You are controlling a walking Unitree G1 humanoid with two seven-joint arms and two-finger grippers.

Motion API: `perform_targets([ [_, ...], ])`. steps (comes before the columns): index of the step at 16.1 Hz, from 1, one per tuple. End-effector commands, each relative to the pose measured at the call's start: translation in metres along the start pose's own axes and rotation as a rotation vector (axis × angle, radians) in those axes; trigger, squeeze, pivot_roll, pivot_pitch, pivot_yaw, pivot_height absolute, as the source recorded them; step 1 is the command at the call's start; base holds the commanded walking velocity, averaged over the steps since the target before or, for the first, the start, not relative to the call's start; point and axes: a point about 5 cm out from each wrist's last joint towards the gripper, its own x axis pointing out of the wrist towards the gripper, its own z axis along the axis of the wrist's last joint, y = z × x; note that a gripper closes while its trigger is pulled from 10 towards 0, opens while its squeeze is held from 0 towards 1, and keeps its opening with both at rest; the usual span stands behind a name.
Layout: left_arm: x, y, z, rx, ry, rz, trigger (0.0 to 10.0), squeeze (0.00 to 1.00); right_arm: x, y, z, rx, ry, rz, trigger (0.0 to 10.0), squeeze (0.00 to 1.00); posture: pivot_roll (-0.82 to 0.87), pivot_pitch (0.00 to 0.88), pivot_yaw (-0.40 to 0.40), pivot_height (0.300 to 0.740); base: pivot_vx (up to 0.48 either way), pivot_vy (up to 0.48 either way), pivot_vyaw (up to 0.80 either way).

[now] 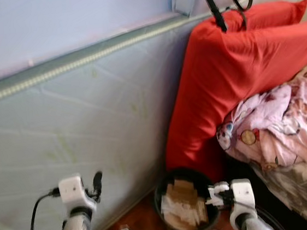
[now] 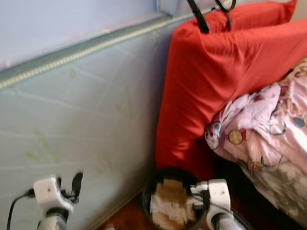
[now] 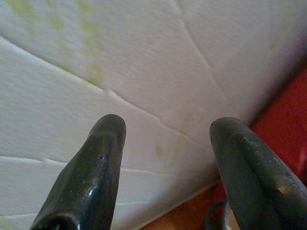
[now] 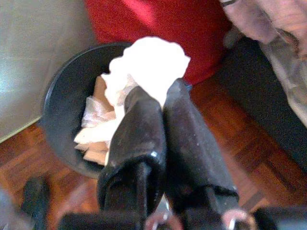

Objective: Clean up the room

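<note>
Right gripper [image 4: 156,98] is clenched on a crumpled white tissue [image 4: 148,64], held just above the near rim of a black waste bin [image 4: 60,81]. The bin stands on the wooden parquet floor [image 4: 244,143], partly full of paper and cardboard scraps [image 1: 182,205], at the foot of a red pillow [image 1: 237,78] leaning against the bed. A pink patterned blanket [image 1: 287,128] lies bunched on the bed beside the pillow. Left gripper [image 3: 165,139] has its fingers spread, grasping nothing, pointed at a pale quilted mattress [image 1: 89,127] propped against the wall.
</note>
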Motion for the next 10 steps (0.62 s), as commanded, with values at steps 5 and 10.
perform_targets([
  [5, -0.003, -0.012, 0.022, -0.021, -0.053, -0.031, 10.0, 0.0, 0.016, 0.005, 0.029, -0.038, -0.005, 0.03, 10.0, 0.0, 0.14, 0.21, -0.071, 0.648, 0.0, 0.0, 0.0],
  [10, -0.027, -0.02, 0.035, -0.025, -0.045, -0.029, 10.0, 0.0, 0.023, 0.01, 0.042, -0.036, 0.011, 0.033, 10.0, 0.0, 0.17, 0.331, -0.086, 0.648, 0.0, 0.0, 0.0],
])
